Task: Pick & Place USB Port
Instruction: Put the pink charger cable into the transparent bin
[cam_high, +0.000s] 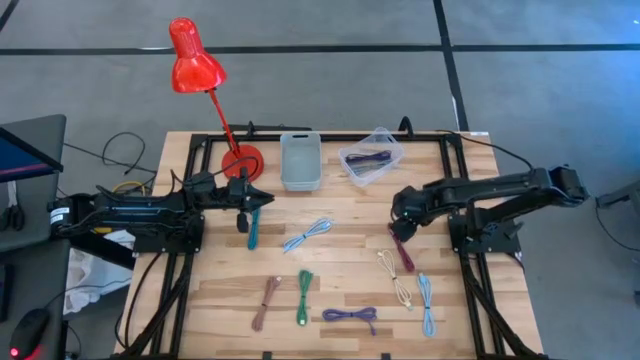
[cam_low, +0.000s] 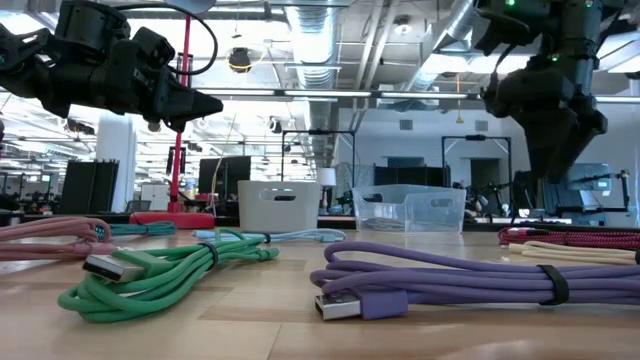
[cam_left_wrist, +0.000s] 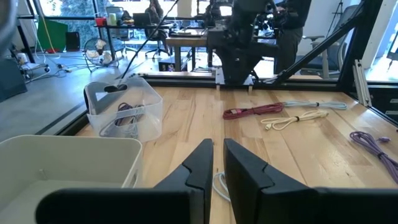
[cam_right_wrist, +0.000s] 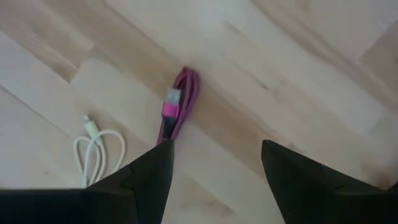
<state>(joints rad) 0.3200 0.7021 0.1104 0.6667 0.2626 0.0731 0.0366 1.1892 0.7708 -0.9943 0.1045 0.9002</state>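
The right gripper (cam_right_wrist: 214, 180) hung released above the magenta cable (cam_right_wrist: 177, 112), which lay on the table (cam_high: 350, 255) beside a cream cable (cam_right_wrist: 96, 149); the step appeared to be the approach. The next move likely required descending and closing on it; the left gripper (cam_high: 252, 200) waited near the grey bin (cam_high: 300, 160), nearly clenched.

Matt pale wood table (cam_high: 340, 270), glossy red lamp (cam_high: 192, 58), clear plastic bin (cam_high: 372, 156).

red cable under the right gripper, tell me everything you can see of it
The red cable is a magenta-red cord, folded into a narrow bundle, with a silver USB plug on a pink housing at one end. It looks braided in the low view. It lies flat on the wooden table, beside a cream cable. The right gripper hangs above it with its jaws open, not touching it.
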